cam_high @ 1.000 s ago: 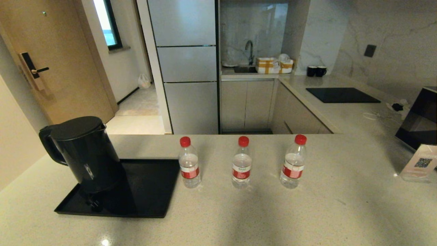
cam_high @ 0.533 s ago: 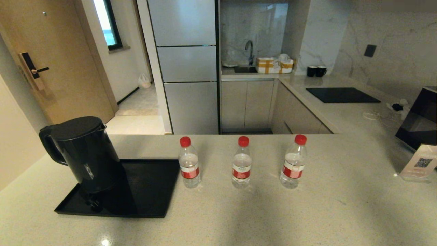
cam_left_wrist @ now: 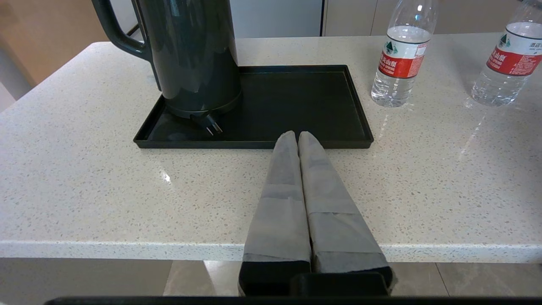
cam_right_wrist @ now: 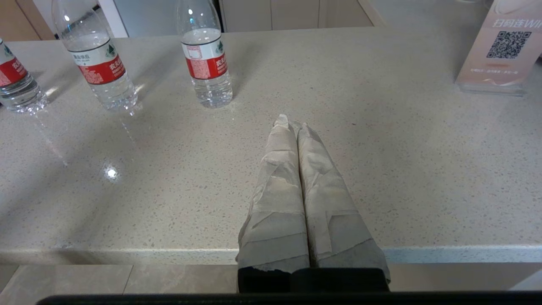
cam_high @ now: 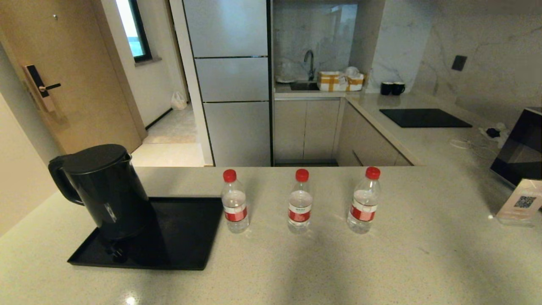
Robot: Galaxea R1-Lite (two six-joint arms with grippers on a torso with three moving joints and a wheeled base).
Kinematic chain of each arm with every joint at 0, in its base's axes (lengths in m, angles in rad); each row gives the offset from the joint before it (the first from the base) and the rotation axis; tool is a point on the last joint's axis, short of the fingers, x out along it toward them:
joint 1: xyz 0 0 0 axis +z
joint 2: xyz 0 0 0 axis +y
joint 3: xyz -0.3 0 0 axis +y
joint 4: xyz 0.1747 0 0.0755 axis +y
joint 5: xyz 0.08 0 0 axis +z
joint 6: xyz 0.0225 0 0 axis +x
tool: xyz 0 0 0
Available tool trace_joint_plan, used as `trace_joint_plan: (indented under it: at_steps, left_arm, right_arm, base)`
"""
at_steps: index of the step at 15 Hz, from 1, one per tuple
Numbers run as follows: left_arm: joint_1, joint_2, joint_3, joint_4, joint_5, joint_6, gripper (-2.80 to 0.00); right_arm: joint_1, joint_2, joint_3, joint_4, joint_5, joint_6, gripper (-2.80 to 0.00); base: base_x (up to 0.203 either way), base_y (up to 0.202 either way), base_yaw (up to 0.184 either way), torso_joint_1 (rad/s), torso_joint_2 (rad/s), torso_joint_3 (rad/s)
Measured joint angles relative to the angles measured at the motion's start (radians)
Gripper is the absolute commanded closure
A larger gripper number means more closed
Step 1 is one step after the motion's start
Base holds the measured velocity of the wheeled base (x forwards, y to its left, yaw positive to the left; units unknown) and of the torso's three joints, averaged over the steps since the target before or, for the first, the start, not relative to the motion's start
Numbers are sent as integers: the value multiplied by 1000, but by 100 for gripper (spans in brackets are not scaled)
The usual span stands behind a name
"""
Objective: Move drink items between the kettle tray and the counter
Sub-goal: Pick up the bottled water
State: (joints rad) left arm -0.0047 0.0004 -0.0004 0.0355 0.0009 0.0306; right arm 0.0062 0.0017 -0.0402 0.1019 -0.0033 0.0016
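Three clear water bottles with red caps stand in a row on the speckled counter (cam_high: 381, 262): left bottle (cam_high: 235, 207), middle bottle (cam_high: 300, 207), right bottle (cam_high: 363, 206). The black kettle tray (cam_high: 186, 237) lies left of them with the black kettle (cam_high: 103, 190) on its left half; no bottle is on it. My left gripper (cam_left_wrist: 297, 136) is shut and empty, held over the counter's near edge and pointing at the tray (cam_left_wrist: 296, 101). My right gripper (cam_right_wrist: 292, 123) is shut and empty, near the counter's front edge, short of the bottles (cam_right_wrist: 205, 59). Neither arm shows in the head view.
A QR-code sign stand (cam_high: 520, 203) and a dark appliance (cam_high: 523, 146) sit at the counter's right. Farther back are a flush black cooktop (cam_high: 423, 117), two black mugs (cam_high: 391, 88), cables (cam_high: 487, 133) and a sink (cam_high: 304, 86). The kettle's plug (cam_left_wrist: 210, 124) rests on the tray.
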Motion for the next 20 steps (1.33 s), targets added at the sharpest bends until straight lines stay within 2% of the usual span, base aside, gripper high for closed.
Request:
trace_joint_plan:
  at_steps: [20]
  left_arm:
    - [0, 0, 0, 1, 0, 0, 0]
  right_arm:
    - [0, 0, 0, 0, 0, 3, 0]
  base:
    - [0, 0, 0, 0, 0, 0]
